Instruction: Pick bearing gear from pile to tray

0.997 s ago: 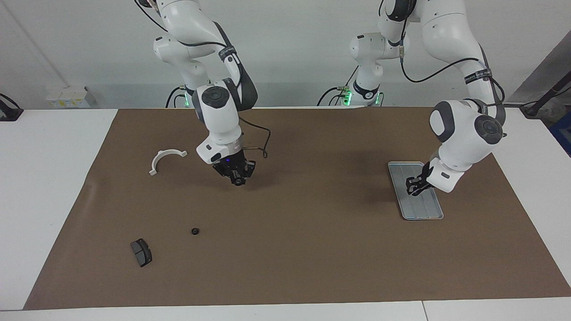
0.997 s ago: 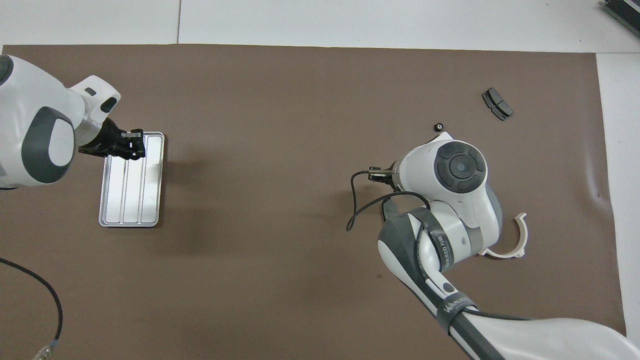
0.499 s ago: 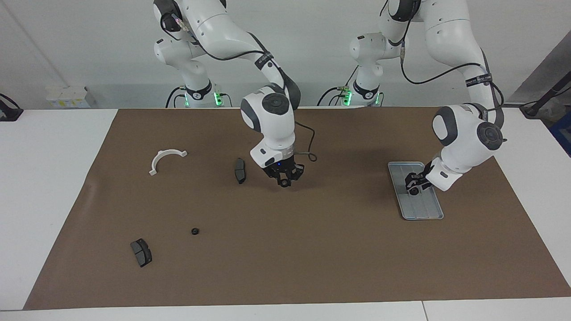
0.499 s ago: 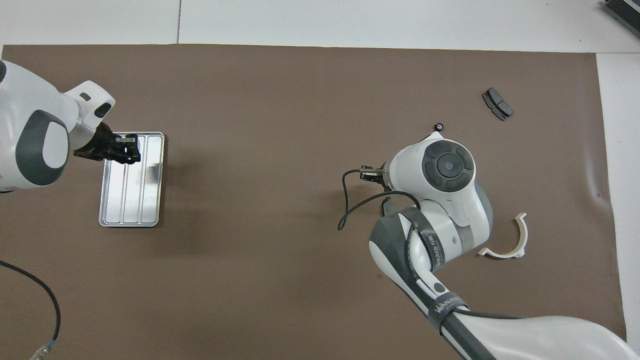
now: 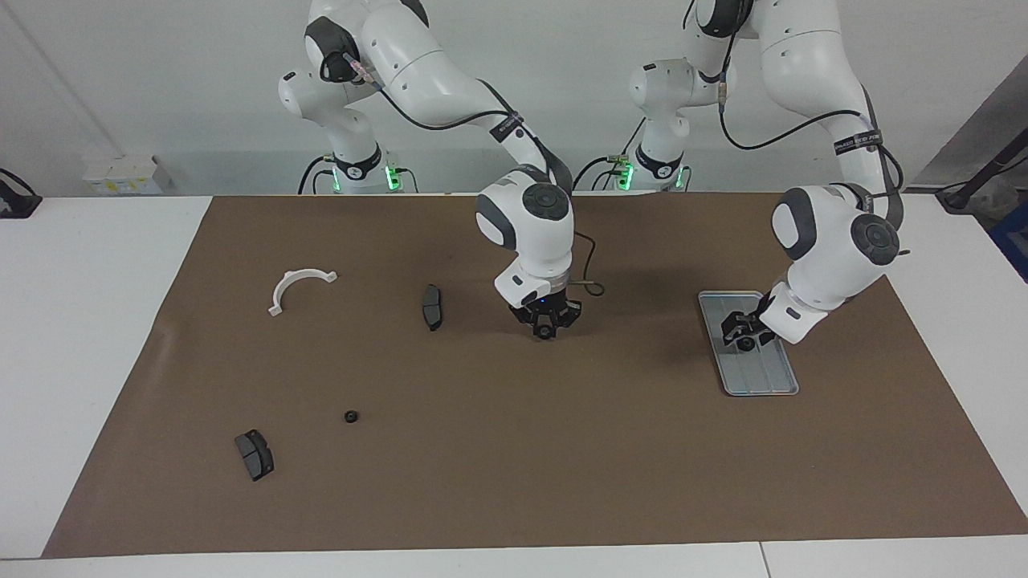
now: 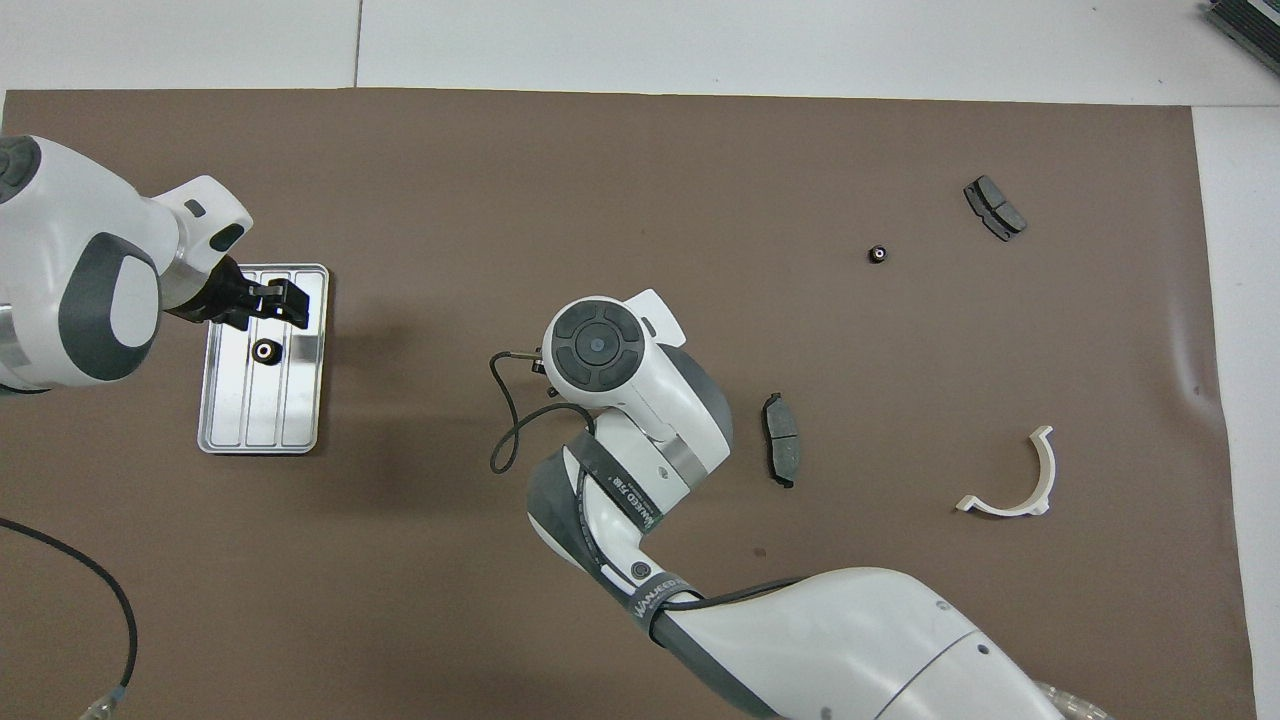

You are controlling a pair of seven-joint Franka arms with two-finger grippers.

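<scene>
Two gears: one small black round gear [image 6: 266, 350] is lying in the tray [image 6: 300, 415], on its ridged floor toward the end farther from the robots; a second black gear [image 5: 350, 417] is sitting on the brown mat [image 5: 514, 482] toward the right arm's end, near a brake pad [image 5: 254, 454]
Tray: flat silver-grey metal rectangle with rounded corners, raised rim and lengthwise ridges; lying toward the left arm's end of the table
Left gripper [image 6: 276, 301]: hanging just over the tray's end, above the gear; fingers are standing apart, gripping nothing
Right gripper [image 5: 547, 320]: pointing straight down over the middle of the mat; fingers look closed around a small dark round part, though I cannot tell for sure; in the overhead view the wrist is hiding them
Other parts: a second dark grey brake pad [image 5: 432, 307], flat and curved; a white half-ring bracket [image 5: 297, 287], lying toward the right arm's end
</scene>
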